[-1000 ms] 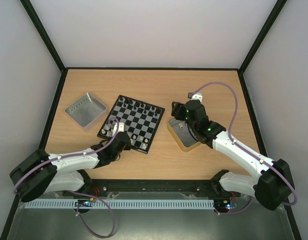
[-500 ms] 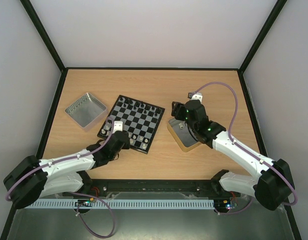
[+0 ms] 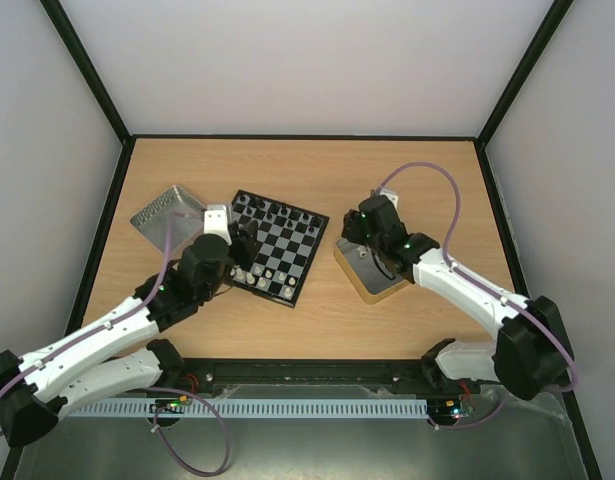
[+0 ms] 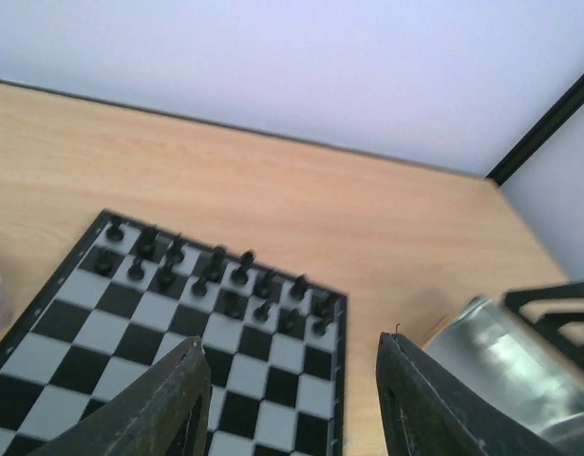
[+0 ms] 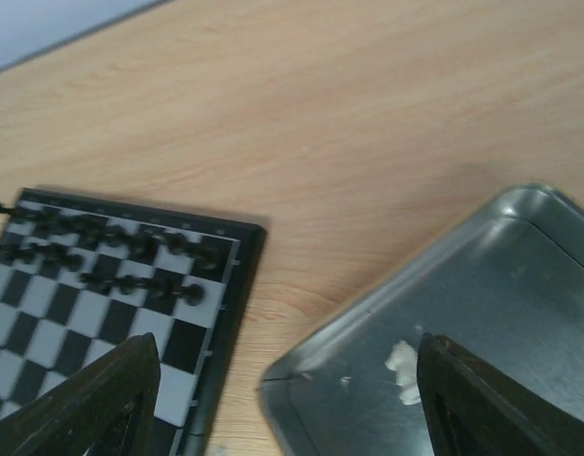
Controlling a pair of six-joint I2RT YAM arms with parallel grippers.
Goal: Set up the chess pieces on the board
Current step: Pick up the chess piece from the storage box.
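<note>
The chessboard lies in the middle of the table. Black chess pieces stand in two rows along its far edge, and a few white pieces stand at its near edge. My left gripper hovers over the board's left side, open and empty. In the left wrist view the board and black rows lie ahead of the gripper. My right gripper is open and empty, low over the corner of a silver tray. A white piece lies in that tray, beside the board.
A second silver tray sits left of the board, partly behind my left arm. The right tray rests on a tan block right of the board. Black frame rails and white walls bound the table.
My left arm has swung forward from the board's near-left corner to above its left side. My right gripper has shifted slightly left over the tray.
</note>
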